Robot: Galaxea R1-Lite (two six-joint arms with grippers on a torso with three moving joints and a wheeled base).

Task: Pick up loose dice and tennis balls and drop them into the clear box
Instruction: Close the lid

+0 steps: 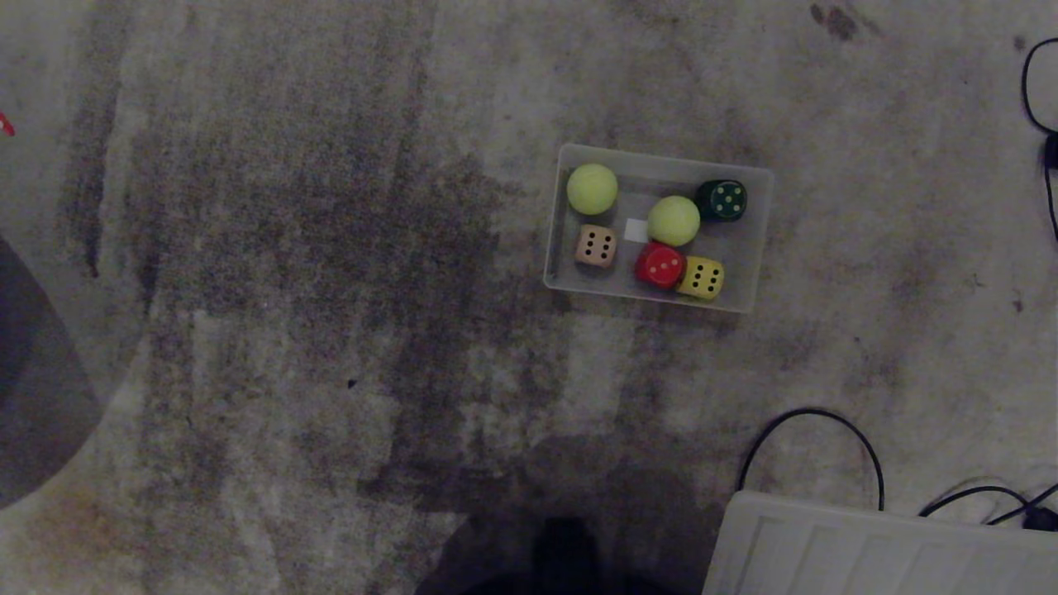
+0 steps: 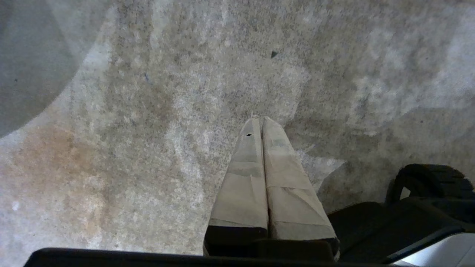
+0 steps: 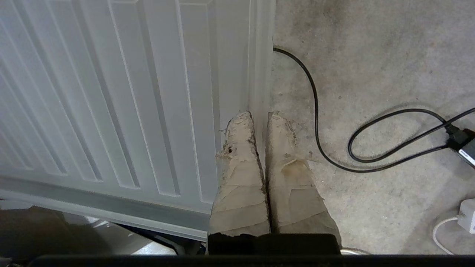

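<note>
From the head camera we see wide bare carpet on the left side and in front of the clear box, which sits on the floor toward our right. A black cable loops nearer us on the right beside the ribbed translucent lid, whose near end runs out of the picture. Another cord is cut off at the far right edge, and a grey rounded shape is cut off at the left edge; we cannot tell what it is.

Neither arm shows in the head view. In its wrist view our left hand hangs over bare carpet, its taped fingers pressed together on nothing. Our right hand is also pressed together and empty, over the lid's edge.

Inside the box lie both tennis balls, the dark green die, the beige-pink die, the red die touching the yellow die, and a white sticker.
</note>
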